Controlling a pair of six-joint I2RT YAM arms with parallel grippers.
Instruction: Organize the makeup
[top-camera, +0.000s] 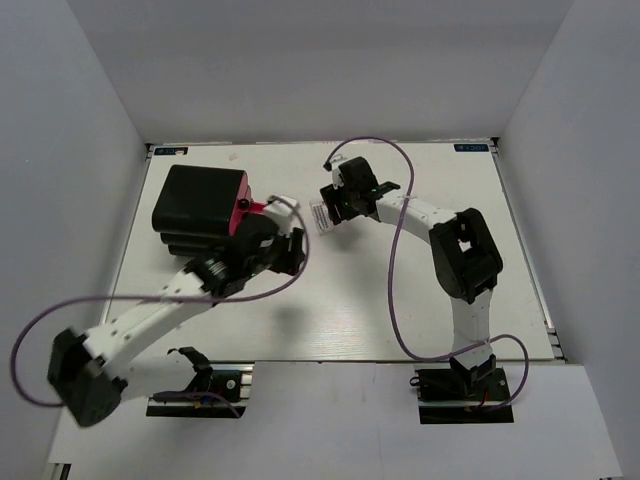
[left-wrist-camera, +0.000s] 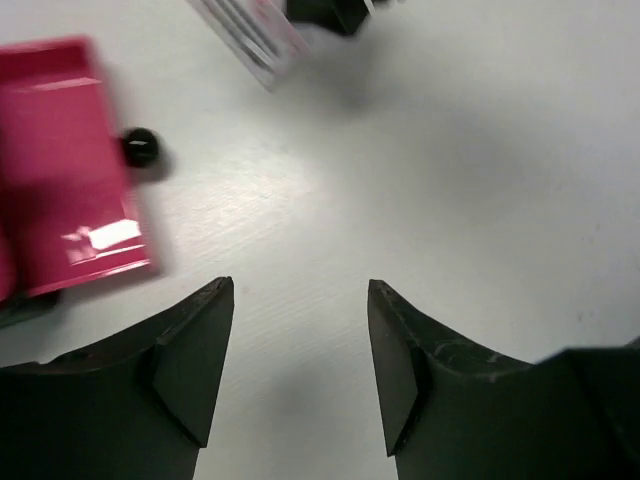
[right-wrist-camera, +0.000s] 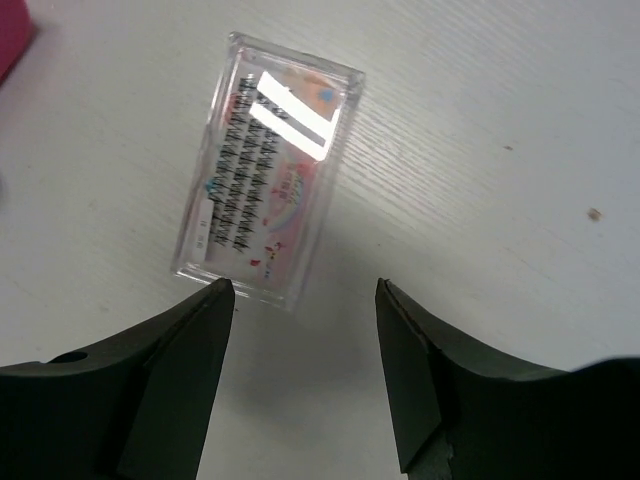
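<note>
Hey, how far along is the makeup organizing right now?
Done: nothing visibly; what the black-and-pink case holds is hidden. In hand: nothing; the right hand hangs open over the clear flat packet, the left hand open beside the case. Left: the packet lies loose on the table.

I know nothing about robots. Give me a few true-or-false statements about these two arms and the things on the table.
1. The right arm's fingers are clamped on the clear packet. False: they stand open, and the packet lies on the table ahead of them.
2. The left arm's fingers are open with nothing between them. True.
3. The black-and-pink case sits on the table's left side. True.
4. The clear packet lies inside the case. False: it lies on the bare table, outside it.
</note>
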